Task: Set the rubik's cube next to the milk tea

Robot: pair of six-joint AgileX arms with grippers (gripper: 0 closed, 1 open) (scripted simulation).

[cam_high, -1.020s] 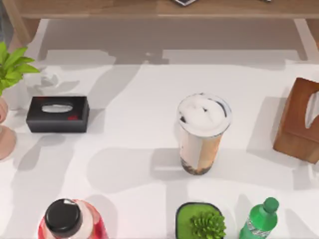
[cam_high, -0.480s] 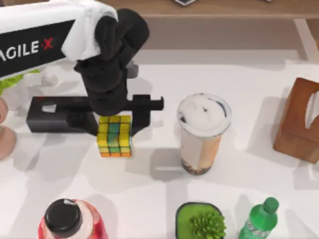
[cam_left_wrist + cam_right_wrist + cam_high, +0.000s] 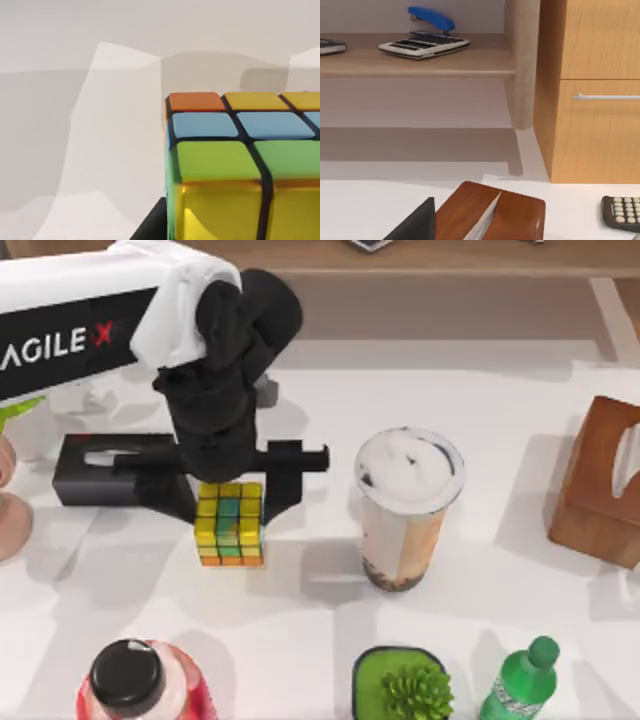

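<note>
Top view: left gripper [image 3: 231,502] clamps the rubik's cube [image 3: 230,525] just left of the milk tea [image 3: 406,508], not touching it. Left wrist view: cube [image 3: 240,165] close up over the white table [image 3: 75,150]. Right wrist view: wooden tissue box [image 3: 490,212]; right gripper's state cannot be told.

The left arm [image 3: 70,310] is showing a white shell lettered "AGILE X", running into a bulky matte-black wrist and black pincer [image 3: 228,502].

White table [image 3: 500,400]: milk tea [image 3: 405,510], black box [image 3: 80,475].
</note>
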